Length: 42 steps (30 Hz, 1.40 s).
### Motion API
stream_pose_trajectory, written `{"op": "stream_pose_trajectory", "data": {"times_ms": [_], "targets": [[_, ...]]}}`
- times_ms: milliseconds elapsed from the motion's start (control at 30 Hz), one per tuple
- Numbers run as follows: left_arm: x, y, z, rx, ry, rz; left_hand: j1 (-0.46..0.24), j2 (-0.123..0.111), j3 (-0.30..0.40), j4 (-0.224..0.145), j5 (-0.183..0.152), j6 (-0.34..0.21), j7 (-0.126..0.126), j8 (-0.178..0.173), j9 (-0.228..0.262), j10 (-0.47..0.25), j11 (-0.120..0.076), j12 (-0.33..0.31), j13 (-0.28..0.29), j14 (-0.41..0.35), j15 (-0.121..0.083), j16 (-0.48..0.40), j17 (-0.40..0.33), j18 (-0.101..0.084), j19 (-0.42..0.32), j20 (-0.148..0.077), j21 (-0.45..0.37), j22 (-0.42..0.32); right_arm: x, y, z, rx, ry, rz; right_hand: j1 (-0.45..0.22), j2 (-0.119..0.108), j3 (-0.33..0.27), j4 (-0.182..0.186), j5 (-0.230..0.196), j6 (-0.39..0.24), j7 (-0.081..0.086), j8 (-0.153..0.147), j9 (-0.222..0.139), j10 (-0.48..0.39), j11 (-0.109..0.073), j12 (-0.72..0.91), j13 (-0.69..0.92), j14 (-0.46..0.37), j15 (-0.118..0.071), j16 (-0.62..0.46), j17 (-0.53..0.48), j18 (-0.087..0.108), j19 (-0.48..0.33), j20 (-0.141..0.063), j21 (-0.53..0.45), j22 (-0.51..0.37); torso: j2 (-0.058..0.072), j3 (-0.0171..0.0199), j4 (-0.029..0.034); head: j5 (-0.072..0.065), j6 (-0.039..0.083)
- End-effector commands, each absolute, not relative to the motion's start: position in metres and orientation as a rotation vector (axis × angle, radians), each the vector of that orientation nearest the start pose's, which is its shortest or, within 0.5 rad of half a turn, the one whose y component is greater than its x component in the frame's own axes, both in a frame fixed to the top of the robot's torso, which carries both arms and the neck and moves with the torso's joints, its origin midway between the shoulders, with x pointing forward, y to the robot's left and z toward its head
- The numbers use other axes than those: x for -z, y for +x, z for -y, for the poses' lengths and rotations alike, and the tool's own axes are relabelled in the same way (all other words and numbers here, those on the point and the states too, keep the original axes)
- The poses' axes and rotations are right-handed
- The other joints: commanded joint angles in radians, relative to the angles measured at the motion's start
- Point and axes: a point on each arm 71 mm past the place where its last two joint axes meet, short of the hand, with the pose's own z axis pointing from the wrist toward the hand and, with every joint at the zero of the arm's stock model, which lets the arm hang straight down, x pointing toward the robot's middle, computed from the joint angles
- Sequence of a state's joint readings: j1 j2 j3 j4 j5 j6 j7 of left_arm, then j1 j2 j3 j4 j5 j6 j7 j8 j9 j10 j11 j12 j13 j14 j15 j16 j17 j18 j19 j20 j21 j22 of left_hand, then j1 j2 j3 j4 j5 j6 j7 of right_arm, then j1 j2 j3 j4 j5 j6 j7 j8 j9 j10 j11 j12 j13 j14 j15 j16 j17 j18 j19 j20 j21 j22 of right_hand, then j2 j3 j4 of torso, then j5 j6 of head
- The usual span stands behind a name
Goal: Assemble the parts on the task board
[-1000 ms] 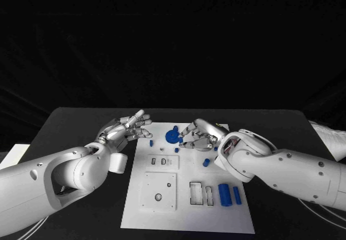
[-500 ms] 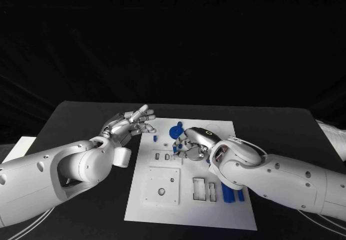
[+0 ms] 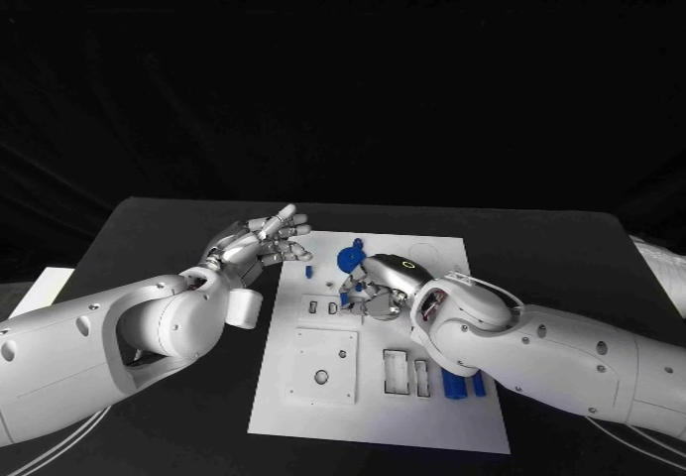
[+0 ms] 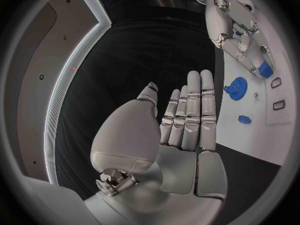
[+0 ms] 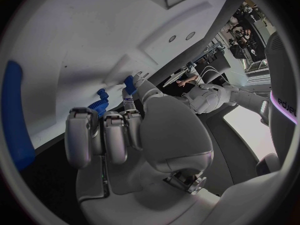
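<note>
The white task board point(image 3: 375, 416) lies in the middle of the black table. My right hand point(image 3: 379, 286) is curled down over its upper middle, beside two small slots point(image 3: 322, 308). At its fingertips it pinches a small blue part point(image 5: 130, 84), which also shows in the left wrist view point(image 4: 263, 68). A blue gear point(image 3: 346, 262) stands on the board just beyond that hand. My left hand point(image 3: 266, 241) hovers open, fingers straight, over the board's far left corner. A small blue peg point(image 3: 307, 271) lies below it.
Two blue cylinders point(image 3: 459, 386) lie at the board's right edge, partly behind my right forearm. A square inset plate point(image 3: 322, 366) and two upright rectangular slots point(image 3: 404, 374) take up the board's near half. A white sheet point(image 3: 32, 297) lies at the table's left edge.
My right hand has come toward the left, from beside the gear to the small slots. My left hand has stayed raised and open. The camera has shifted.
</note>
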<state>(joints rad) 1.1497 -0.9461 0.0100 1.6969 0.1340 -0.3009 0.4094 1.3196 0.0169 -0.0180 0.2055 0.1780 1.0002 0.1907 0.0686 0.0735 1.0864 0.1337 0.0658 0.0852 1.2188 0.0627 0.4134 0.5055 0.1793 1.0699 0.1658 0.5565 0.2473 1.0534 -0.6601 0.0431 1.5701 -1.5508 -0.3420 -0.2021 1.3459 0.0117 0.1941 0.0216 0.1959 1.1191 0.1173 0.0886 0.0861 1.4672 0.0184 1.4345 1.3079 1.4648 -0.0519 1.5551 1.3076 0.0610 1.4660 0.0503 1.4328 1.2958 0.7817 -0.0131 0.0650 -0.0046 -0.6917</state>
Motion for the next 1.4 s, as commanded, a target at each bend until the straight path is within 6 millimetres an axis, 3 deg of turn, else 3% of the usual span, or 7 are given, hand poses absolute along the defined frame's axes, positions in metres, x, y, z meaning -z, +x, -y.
{"op": "stream_pose_trajectory", "data": {"times_ms": [33, 567, 933, 1400], "targets": [[0.1701, 0.4542, -0.2081, 1.701, -1.275, -1.38, 0.008, -0.001, 0.001, -0.005, -0.001, -0.004, 0.003, -0.002, 0.0, -0.004, 0.001, -0.001, -0.001, -0.007, -0.001, -0.006, 0.001, 0.002, -0.007, -0.001, -0.002, -0.001, 0.217, 0.4493, 0.0979, -0.78, -0.206, -1.697, -0.008, 0.008, 0.005, 0.0, 0.003, 0.035, -0.024, 0.003, 0.002, 0.045, -0.007, 0.003, 0.185, 0.101, -0.007, 0.003, 0.239, -0.006, 0.013, -0.007, 0.001, 0.0, 0.001, 0.0005, -0.0007, 0.0, -0.002], [0.1703, 0.4544, -0.2091, 1.698, -1.276, -1.38, 0.008, -0.001, 0.001, -0.005, -0.001, -0.004, 0.003, -0.002, 0.0, -0.004, 0.001, -0.001, -0.001, -0.007, -0.001, -0.006, 0.001, 0.002, -0.007, -0.001, -0.002, -0.001, 0.2216, 0.446, 0.0965, -0.764, -0.248, -1.739, -0.019, -0.002, 0.004, 0.002, 0.003, 0.032, -0.023, 0.0, 0.002, 0.043, -0.007, -0.001, 0.184, 0.1, -0.007, 0.002, 0.238, -0.005, 0.012, -0.007, 0.0, -0.002, 0.0, 0.0002, -0.0016, 0.0, -0.009], [0.1703, 0.4543, -0.2096, 1.697, -1.277, -1.38, 0.01, 0.0, 0.002, -0.007, -0.001, -0.004, 0.004, -0.002, 0.0, -0.004, 0.001, -0.001, -0.001, -0.007, 0.0, -0.008, 0.002, 0.002, -0.008, 0.0, -0.002, -0.002, 0.2235, 0.445, 0.0972, -0.75, -0.263, -1.75, -0.036, -0.024, 0.002, 0.003, 0.013, 0.026, -0.019, -0.007, 0.0, 0.039, -0.004, -0.009, 0.18, 0.099, -0.005, 0.0, 0.234, -0.005, 0.01, -0.006, -0.003, -0.006, 0.0, -0.0002, -0.0006, -0.001, -0.013], [0.1704, 0.4542, -0.21, 1.696, -1.278, -1.383, 0.01, 0.0, 0.002, -0.007, -0.001, -0.004, 0.004, -0.002, 0.0, -0.004, 0.001, -0.001, -0.001, -0.007, 0.0, -0.008, 0.002, 0.002, -0.008, 0.0, -0.002, -0.002, 0.2212, 0.4457, 0.0966, -0.732, -0.248, -1.709, -0.093, -0.082, -0.03, 0.024, 0.008, -0.035, 0.005, -0.027, -0.014, 0.007, 0.017, -0.073, 0.144, 0.099, 0.012, -0.002, 0.232, -0.003, 0.006, 0.008, -0.01, -0.017, 0.0, -0.0003, -0.0008, -0.002, -0.014]]}}
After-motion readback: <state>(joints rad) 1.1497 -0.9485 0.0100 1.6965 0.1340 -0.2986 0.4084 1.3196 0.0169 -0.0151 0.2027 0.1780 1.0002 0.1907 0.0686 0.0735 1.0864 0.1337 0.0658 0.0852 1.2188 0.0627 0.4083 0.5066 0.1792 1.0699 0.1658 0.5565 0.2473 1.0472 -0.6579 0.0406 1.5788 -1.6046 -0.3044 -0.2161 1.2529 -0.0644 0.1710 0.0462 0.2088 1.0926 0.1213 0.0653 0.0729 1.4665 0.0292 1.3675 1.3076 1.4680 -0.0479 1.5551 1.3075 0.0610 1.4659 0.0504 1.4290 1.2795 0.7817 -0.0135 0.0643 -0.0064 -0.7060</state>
